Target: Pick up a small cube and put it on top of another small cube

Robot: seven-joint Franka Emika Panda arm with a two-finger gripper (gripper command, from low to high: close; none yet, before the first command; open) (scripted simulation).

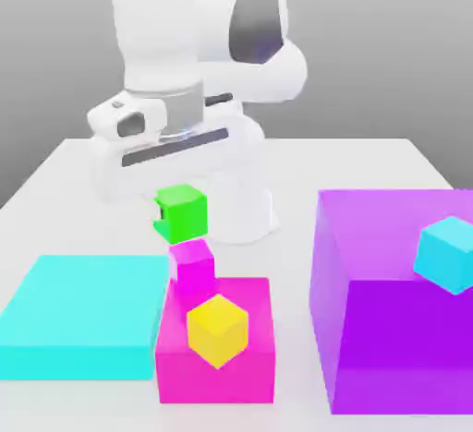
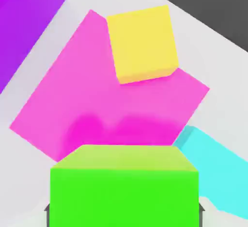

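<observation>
Bright, even light; soft faint shadows.

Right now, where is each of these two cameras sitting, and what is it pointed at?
Exterior view: off the arm, slightly raised, facing the white arm across the table; it shows the arm and the pincer shut on the green cube, in the air.
Hand view: mounted on the hand, looking down past the green cube onto the magenta block.
Shared: green cube, yellow cube on the magenta block, cyan slab, purple block.
</observation>
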